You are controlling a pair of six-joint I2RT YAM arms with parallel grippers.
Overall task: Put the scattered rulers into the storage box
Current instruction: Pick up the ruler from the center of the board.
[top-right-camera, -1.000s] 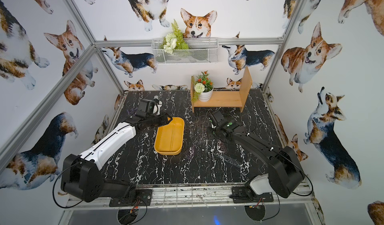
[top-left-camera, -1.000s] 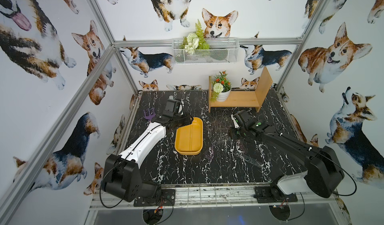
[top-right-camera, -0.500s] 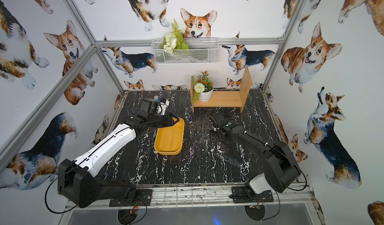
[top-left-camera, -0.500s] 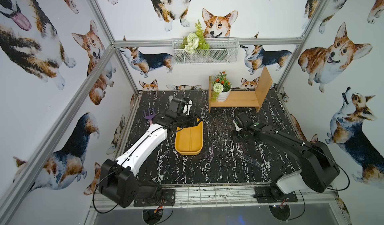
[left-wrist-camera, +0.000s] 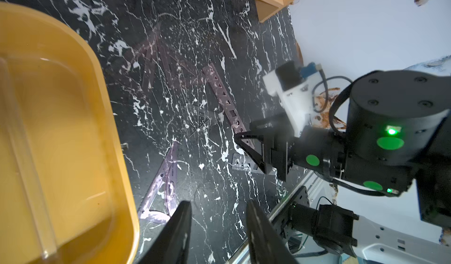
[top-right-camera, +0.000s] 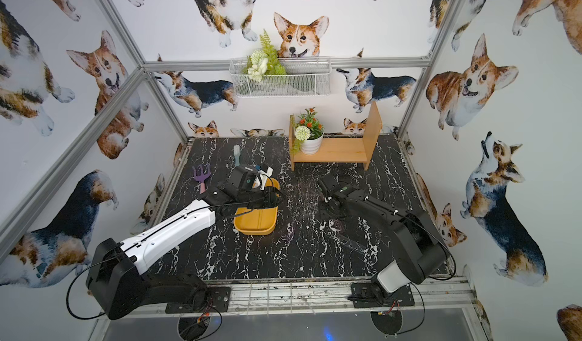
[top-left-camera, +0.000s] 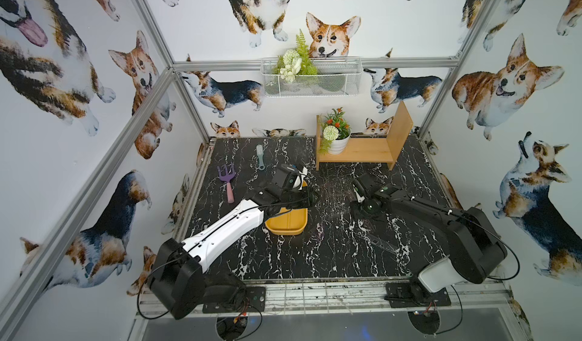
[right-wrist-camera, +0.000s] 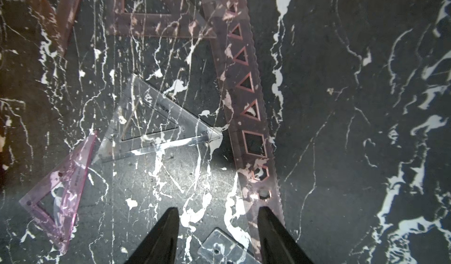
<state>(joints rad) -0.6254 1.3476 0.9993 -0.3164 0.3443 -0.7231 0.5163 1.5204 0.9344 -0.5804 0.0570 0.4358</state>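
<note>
Black marbled counter point(top-left-camera: 315, 260) holds clear and pink plastic rulers point(right-wrist-camera: 158, 144) under my right gripper point(right-wrist-camera: 218, 209), no ruler lying in the yellow-orange plastic storage box point(left-wrist-camera: 73, 104) by my left gripper point(left-wrist-camera: 218, 203), both parted and empty.

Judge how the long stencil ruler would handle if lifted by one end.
Probably hard to grasp: the ruler lies flat on the table, no edge exposed. Thin and long, so it likely droops. Smooth plastic, so it may slide if pushed.
</note>
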